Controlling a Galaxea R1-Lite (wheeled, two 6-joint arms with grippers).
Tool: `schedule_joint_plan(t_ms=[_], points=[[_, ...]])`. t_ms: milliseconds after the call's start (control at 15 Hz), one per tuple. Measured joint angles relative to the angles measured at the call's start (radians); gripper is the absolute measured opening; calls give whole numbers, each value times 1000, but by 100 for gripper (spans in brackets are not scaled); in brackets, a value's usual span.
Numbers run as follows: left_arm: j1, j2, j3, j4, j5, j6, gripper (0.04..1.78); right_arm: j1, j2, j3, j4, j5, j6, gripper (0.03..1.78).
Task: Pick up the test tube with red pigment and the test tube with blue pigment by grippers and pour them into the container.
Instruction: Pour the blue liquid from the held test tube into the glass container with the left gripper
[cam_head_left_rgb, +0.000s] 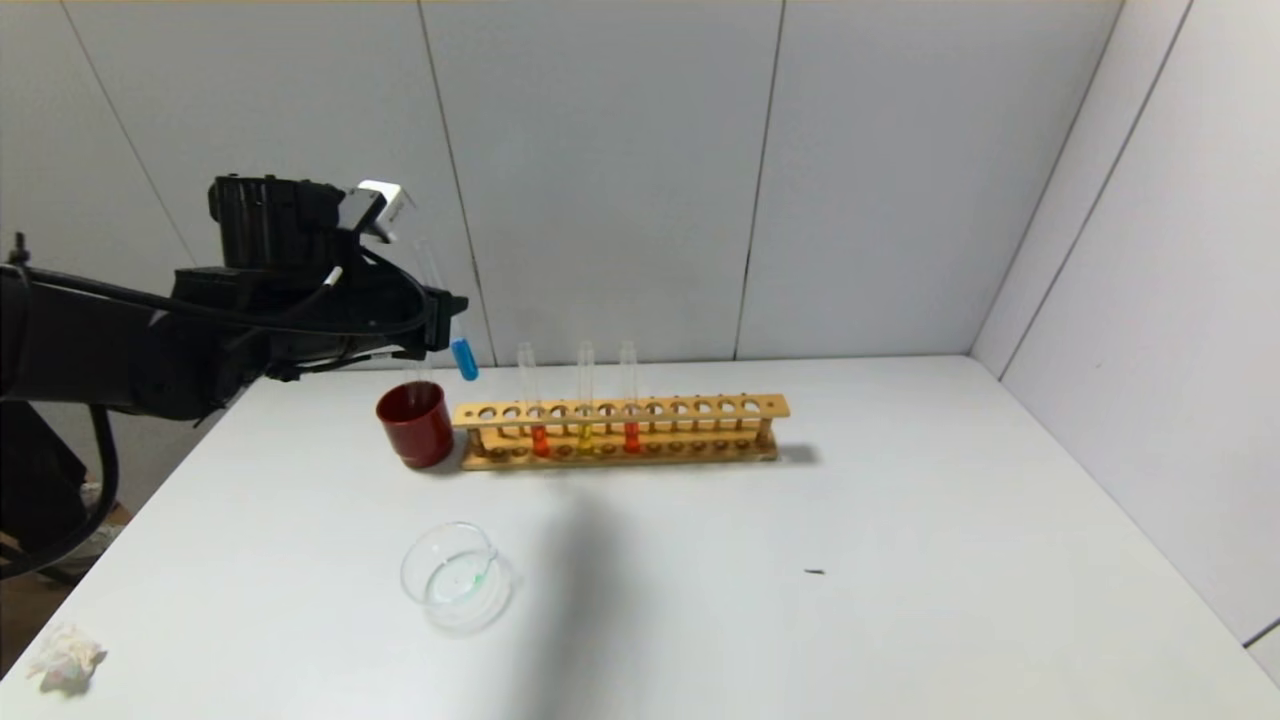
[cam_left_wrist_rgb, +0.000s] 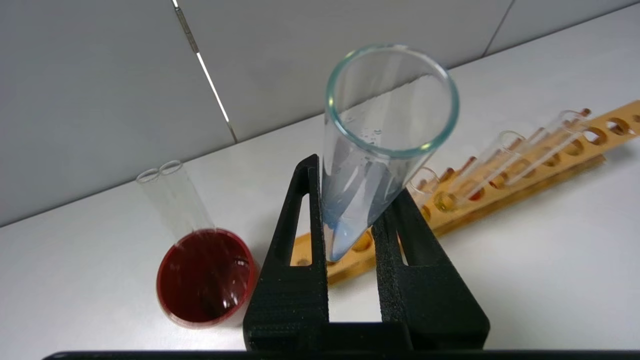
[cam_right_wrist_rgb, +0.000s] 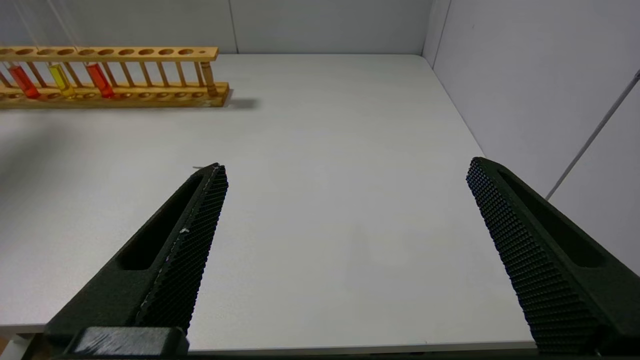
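My left gripper (cam_head_left_rgb: 440, 318) is shut on the test tube with blue pigment (cam_head_left_rgb: 463, 358) and holds it in the air above the left end of the wooden rack (cam_head_left_rgb: 620, 432), a little tilted. In the left wrist view the tube (cam_left_wrist_rgb: 370, 165) sits between the two black fingers (cam_left_wrist_rgb: 300, 240). Two tubes with orange-red liquid (cam_head_left_rgb: 539, 438) (cam_head_left_rgb: 631, 436) stand in the rack, with a yellow tube (cam_head_left_rgb: 585, 436) between them. The clear glass container (cam_head_left_rgb: 455, 577) sits on the table in front of the rack. My right gripper (cam_right_wrist_rgb: 345, 170) is open and empty over bare table, out of the head view.
A dark red cup (cam_head_left_rgb: 415, 424) holding two empty glass tubes (cam_left_wrist_rgb: 170, 200) stands at the rack's left end. A crumpled tissue (cam_head_left_rgb: 65, 658) lies at the table's front left corner. A small dark speck (cam_head_left_rgb: 815, 572) lies on the table. Walls close the back and right.
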Motion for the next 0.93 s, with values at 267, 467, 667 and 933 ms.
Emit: schedule_joint_plan(t_ms=[267, 467, 667, 933], points=[[0, -153, 109, 85, -1, 59, 32, 0, 0, 0, 0, 0, 0, 175], [0, -279, 277, 87, -3, 166, 32, 0, 0, 0, 0, 0, 0, 175], [27, -370, 402, 87, -2, 225, 32, 0, 0, 0, 0, 0, 0, 175], [188, -398, 500, 67, -90, 528, 32, 0, 0, 0, 0, 0, 0, 175]])
